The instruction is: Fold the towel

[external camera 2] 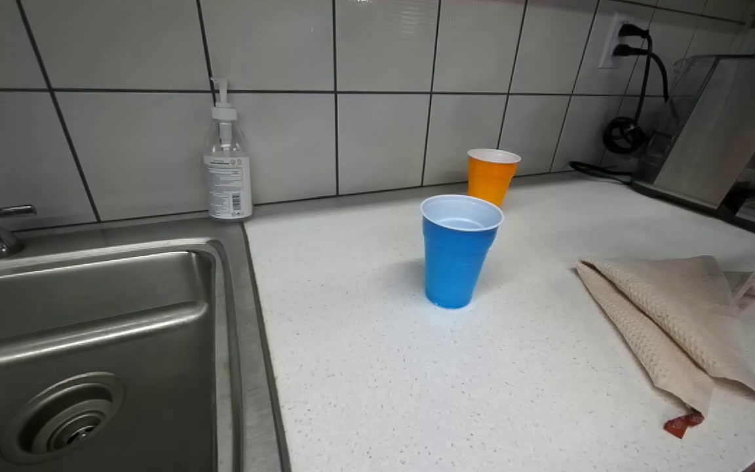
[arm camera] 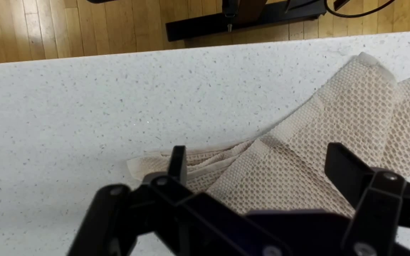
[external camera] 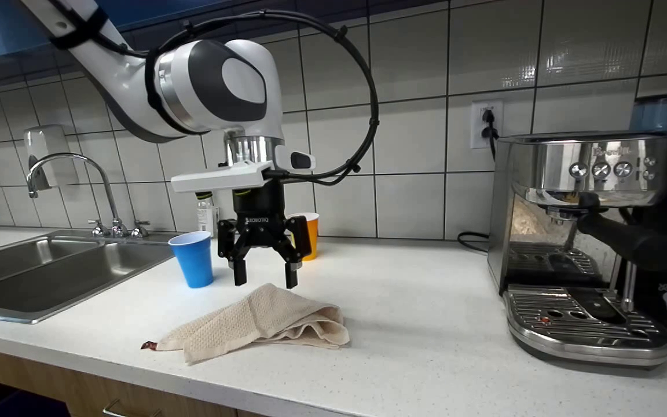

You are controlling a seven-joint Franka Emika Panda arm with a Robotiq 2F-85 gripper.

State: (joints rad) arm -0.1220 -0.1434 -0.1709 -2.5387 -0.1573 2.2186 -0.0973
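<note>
The towel [external camera: 270, 321] is a beige, textured cloth lying crumpled and partly folded over itself on the white counter. A small red tag shows at one corner in both exterior views. In an exterior view, the towel [external camera 2: 672, 314] has two layered flaps pointing toward the counter's front. My gripper [external camera: 266, 282] points straight down just above the cloth, jaws wide apart. From the wrist, the gripper [arm camera: 257, 147] spans the towel's bunched part [arm camera: 279, 177], with nothing held between its fingers. Part of the cloth is hidden behind the gripper body there.
A blue cup [external camera: 192, 259] and an orange cup [external camera: 311, 236] stand behind the towel, toward the tiled wall. The sink [external camera 2: 89, 354] and a pump bottle [external camera 2: 229, 170] are on one side, a coffee machine [external camera: 582, 243] on the other. The counter's front edge [arm camera: 155, 52] runs close by.
</note>
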